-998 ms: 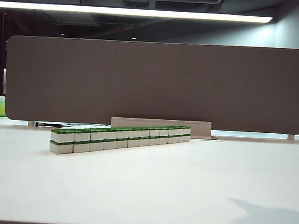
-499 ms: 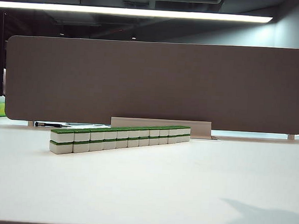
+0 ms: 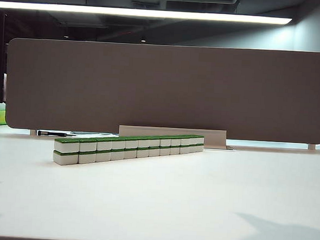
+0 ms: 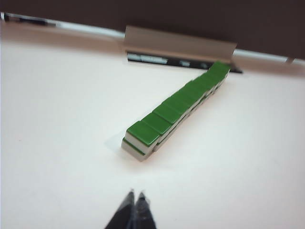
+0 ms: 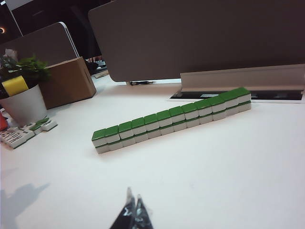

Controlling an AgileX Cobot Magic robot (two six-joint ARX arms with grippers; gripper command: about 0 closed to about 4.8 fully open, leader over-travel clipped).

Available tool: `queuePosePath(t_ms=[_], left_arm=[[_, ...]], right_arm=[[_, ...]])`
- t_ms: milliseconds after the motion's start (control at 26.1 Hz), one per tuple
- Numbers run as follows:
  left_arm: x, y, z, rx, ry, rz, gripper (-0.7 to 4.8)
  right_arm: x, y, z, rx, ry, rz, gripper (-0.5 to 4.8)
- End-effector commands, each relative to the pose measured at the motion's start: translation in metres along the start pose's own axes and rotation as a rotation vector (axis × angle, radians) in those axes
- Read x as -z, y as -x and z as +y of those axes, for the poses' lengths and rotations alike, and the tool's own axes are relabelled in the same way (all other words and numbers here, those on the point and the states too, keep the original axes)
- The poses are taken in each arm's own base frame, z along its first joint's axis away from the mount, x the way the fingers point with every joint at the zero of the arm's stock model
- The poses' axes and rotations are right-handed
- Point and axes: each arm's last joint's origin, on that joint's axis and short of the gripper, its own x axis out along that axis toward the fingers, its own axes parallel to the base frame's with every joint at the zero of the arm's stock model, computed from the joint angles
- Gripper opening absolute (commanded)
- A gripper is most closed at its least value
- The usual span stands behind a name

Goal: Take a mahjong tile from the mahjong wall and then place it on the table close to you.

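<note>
The mahjong wall (image 3: 128,148) is a long straight row of white tiles with green tops, stacked two high, on the white table (image 3: 198,204). Neither arm shows in the exterior view; only their shadows fall on the table at the lower corners. In the left wrist view my left gripper (image 4: 135,194) is shut and empty, hovering short of the wall's near end (image 4: 142,138). In the right wrist view my right gripper (image 5: 134,195) is shut and empty too, well short of the wall (image 5: 171,119).
A brown-grey partition board (image 3: 167,88) stands behind the wall, with a grey cable flap (image 3: 173,133) at its foot. The right wrist view shows a cardboard box (image 5: 69,82), a white plant pot (image 5: 24,102) and loose tiles (image 5: 24,132) off to one side.
A new shadow has appeared on the table at the lower left edge of the exterior view. The right-hand shadow has shifted slightly. The wall has not moved.
</note>
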Motion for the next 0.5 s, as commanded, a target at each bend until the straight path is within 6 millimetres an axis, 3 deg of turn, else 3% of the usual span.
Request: queuePosePath(t_ms=[38, 499], left_arm=[[-0.009, -0.008, 0.001, 0.004, -0.058, 0.036, -0.04], [-0.034, -0.05, 0.011, -0.013, -0.009, 0.196, -0.04]], right_arm=[[-0.008, 0.002, 0.003, 0.008, 0.01, -0.024, -0.02], [-0.03, -0.008, 0.001, 0.044, -0.026, 0.023, -0.02]])
